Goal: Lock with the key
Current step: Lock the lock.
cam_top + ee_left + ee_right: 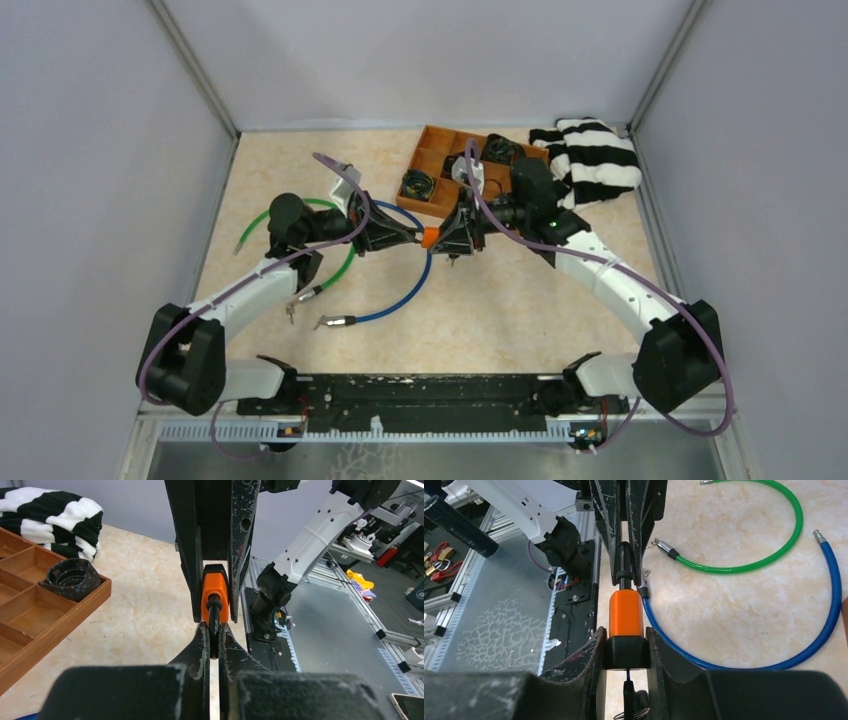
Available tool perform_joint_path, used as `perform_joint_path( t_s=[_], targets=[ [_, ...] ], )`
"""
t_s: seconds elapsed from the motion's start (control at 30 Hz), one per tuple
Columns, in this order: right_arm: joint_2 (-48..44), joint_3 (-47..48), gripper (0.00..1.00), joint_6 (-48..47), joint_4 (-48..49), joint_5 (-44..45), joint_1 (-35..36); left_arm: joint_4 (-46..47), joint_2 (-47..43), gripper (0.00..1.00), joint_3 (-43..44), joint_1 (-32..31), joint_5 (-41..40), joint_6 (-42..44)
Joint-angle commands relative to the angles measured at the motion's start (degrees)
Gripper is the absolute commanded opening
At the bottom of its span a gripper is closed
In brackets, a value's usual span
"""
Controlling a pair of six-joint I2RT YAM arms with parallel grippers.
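Note:
An orange padlock with a black end cap hangs above the table between both grippers. My right gripper (445, 238) is shut on the black cap, seen in the right wrist view (626, 634). A black key (628, 692) with a wire ring sticks in the cap's rear face between the fingers. My left gripper (412, 237) is shut on the padlock's black shackle (215, 586). The blue cable (824, 615) lies in a curve on the table.
A green cable (258, 222) lies curved on the table at the left, beside the blue cable (415, 290). A wooden compartment tray (425, 165) holding black round parts (417, 184) stands at the back. A black-and-white striped cloth (595, 160) lies at the back right.

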Motion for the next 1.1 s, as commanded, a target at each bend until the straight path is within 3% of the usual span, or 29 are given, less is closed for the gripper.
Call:
perform_joint_path(
  t_s=[0.0, 1.07],
  targets=[
    [0.7, 6.3, 0.0, -0.6, 6.4, -1.5, 1.0, 2.7, 0.7, 0.0, -0.6, -1.4, 0.4, -0.5],
    [3.6, 10.0, 0.0, 2.5, 8.9, -0.9, 3.1, 1.7, 3.0, 0.0, -0.9, -5.1, 0.7, 1.4]
  ],
)
